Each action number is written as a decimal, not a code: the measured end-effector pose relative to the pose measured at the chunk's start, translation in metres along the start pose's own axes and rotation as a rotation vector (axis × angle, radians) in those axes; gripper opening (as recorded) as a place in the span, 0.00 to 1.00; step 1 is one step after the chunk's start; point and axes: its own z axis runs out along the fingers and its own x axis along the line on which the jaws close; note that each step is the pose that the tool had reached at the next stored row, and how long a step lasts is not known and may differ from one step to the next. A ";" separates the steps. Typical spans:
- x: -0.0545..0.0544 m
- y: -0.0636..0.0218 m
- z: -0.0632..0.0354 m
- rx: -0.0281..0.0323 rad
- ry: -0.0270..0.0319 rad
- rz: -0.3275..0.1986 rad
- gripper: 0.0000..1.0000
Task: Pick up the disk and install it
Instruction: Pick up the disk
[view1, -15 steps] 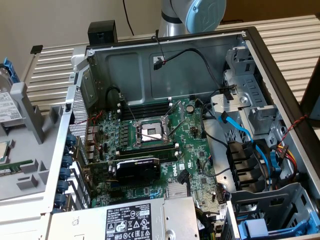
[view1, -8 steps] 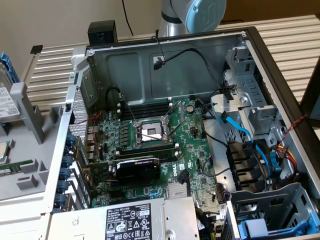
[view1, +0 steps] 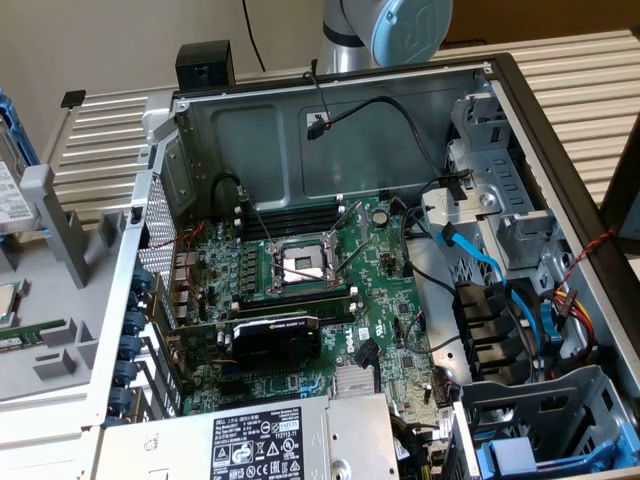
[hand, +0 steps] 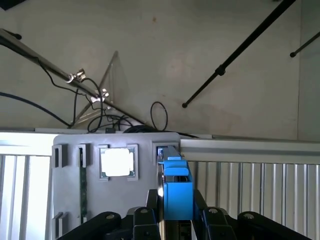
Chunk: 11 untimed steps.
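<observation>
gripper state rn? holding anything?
Gripper: closed on the disk, with a finger on each side of its blue rail, at the grey holder.

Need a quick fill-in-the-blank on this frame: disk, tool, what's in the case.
1. The tool grips the disk by its ___ plastic rail.
2. The graphics card on the motherboard is ___.
3. The power supply with the sticker lies at the exterior view's ___ edge.
Missing words: blue; black; bottom.
</observation>
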 end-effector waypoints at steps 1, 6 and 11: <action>0.000 0.0001 -0.0020 0.0000 0.0002 0.000 0.37; -0.001 0.0007 -0.0116 0.0000 0.0018 0.000 0.37; -0.002 0.0013 -0.0214 0.0001 0.0043 0.000 0.37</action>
